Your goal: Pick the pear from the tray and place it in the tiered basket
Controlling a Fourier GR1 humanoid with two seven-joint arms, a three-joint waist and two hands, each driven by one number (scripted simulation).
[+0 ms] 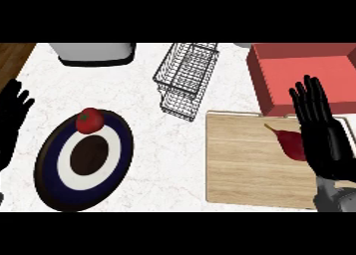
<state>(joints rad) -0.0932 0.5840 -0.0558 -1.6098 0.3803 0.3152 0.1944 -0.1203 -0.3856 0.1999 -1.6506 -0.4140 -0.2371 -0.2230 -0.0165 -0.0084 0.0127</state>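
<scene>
The pear [292, 145], dark red with a thin stem, lies on the wooden tray [239, 164] at the lower right of the frame. The right hand [322, 130] sits over its right side with fingers straight and spread, gripping nothing, and hides part of the fruit. At the upper centre stands the wire tiered basket [184, 79], just beyond the tray's upper left corner. A red bin [272, 84] fills the upper right (its front wall touches the tray's far edge). On the white marble table [166, 164], lower left, a dark-rimmed plate [52, 174] carries a tomato [90, 120] on its upper rim. The left hand [7, 124] rests open at the left edge. A grey appliance [95, 52] sits upper left.
</scene>
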